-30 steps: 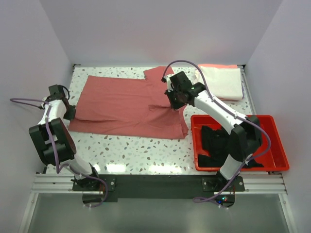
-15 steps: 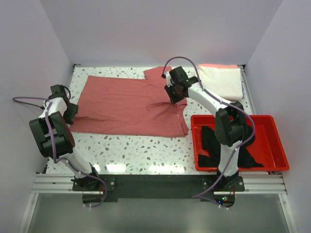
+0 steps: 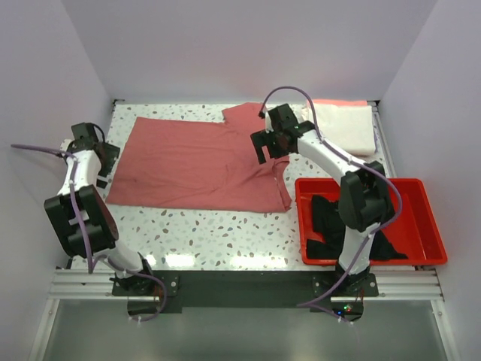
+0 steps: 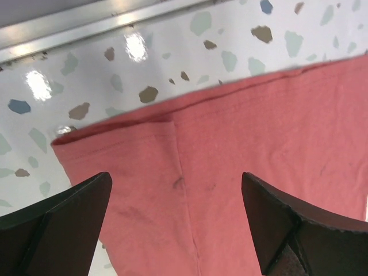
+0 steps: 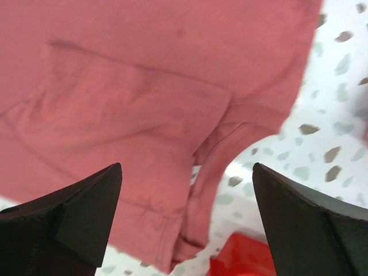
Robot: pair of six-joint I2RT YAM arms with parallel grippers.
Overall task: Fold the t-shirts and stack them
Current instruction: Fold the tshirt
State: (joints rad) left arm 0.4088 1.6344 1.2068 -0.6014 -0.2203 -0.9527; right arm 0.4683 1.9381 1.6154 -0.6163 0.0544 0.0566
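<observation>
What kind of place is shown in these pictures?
Probably a robot test cell, not a home: plain white walls enclose the speckled white table, with two arms mounted on an aluminium rail.

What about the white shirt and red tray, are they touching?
Apart. The top view shows speckled table between the cream-white t-shirt and the red tray.

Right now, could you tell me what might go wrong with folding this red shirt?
The sleeve under the right gripper, jaws open, lies doubled over, so a pinch may take only one layer and fold crookedly. The rose-red shirt's near corner lies beside the red tray, whose rim could snag it if dragged.
</observation>
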